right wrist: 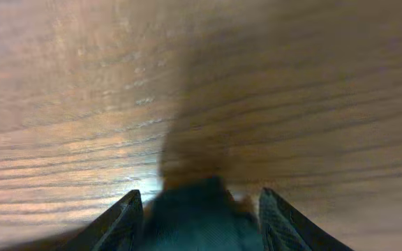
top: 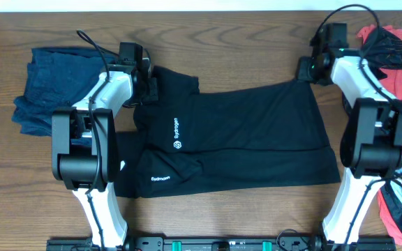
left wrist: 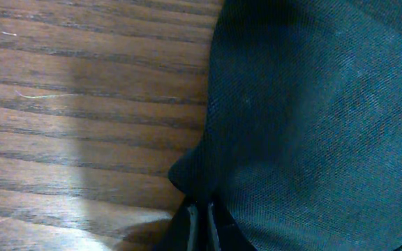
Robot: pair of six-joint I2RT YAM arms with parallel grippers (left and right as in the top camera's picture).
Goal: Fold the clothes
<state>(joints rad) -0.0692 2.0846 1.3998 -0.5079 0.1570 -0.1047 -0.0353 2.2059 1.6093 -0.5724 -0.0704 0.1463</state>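
- Left arm bent toward the upper-left corner of the black shirt [top: 250, 129], which was spread on the table [top: 208, 31]; left gripper [left wrist: 201, 213] clamped its fabric.
- Right arm reached the upper-right corner; only its wrist view showed the right gripper [right wrist: 201, 199] spread, cloth between.

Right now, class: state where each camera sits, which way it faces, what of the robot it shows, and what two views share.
Overhead: fixed above the table, facing straight down on the black shirt; left arm and right arm show.
Left wrist: close over wood and shirt; left tool at the bottom edge.
Right wrist: low over bare wood; right tool with dark cloth between its fingers.
Shared: every view shows the wooden table.
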